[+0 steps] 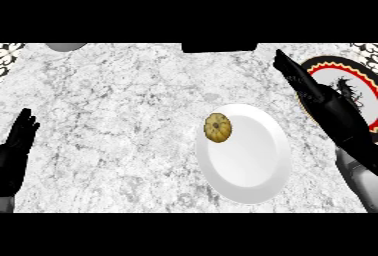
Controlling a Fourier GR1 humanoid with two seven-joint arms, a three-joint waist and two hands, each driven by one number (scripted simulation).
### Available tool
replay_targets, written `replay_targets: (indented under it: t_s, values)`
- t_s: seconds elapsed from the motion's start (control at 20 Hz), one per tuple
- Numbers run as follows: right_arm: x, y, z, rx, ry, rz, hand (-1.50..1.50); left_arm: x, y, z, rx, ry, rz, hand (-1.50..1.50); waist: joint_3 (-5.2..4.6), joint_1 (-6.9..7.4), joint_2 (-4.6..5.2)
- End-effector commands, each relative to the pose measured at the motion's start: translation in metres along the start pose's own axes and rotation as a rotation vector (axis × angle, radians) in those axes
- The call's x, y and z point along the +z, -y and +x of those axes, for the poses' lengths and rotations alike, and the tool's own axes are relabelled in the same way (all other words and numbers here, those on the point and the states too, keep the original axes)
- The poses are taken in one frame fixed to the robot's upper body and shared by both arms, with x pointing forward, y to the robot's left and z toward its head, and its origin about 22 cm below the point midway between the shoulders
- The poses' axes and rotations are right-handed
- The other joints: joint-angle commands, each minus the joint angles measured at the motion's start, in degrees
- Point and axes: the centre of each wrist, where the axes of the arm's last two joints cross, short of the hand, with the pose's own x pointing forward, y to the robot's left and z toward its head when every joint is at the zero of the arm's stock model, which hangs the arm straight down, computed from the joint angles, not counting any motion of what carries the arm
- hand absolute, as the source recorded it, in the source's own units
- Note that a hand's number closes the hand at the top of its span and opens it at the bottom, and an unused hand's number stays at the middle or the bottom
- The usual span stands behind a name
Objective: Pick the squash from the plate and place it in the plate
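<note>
A small tan-yellow squash (218, 127) lies on the upper left part of a plain white plate (251, 165) in the middle right of the counter. A second plate (354, 75), patterned in red, black and white, sits at the far right. My right hand (317, 95) stretches over the patterned plate's left side with straight fingers, open and holding nothing, to the right of and above the squash. At the left edge my left hand (18, 142) rests open, fingers up.
The counter is grey-white marble. A dark object (219, 47) sits at the top edge, and a grey rounded thing (65, 46) at the top left. Patterned corners show at the top left and top right.
</note>
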Motion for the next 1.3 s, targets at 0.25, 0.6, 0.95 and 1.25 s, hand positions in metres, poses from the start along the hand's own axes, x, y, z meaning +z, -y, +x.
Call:
replay_targets:
  t_s: [0.25,0.6,0.95,1.25]
  values:
    - [-0.062,-0.078,-0.001,-0.206,-0.36,0.307,1.5,0.008,0.089,-0.004,0.047,-0.148,-0.125,0.0,-0.73,4.32,-0.05]
    - [-0.025,-0.069,-0.037,0.399,-0.309,0.117,1.5,0.009,0.1,0.003,0.082,-0.212,-0.155,0.0,-0.28,2.98,-0.17]
    - [-0.016,-0.058,-0.064,0.093,-0.248,0.335,-1.5,0.007,0.105,0.015,0.081,-0.229,-0.136,0.0,-0.47,2.98,-0.64]
    - [-0.058,-0.033,-0.034,0.549,-0.299,0.496,-1.5,0.007,0.114,0.009,0.061,-0.219,-0.157,0.0,-0.59,3.4,-0.7]
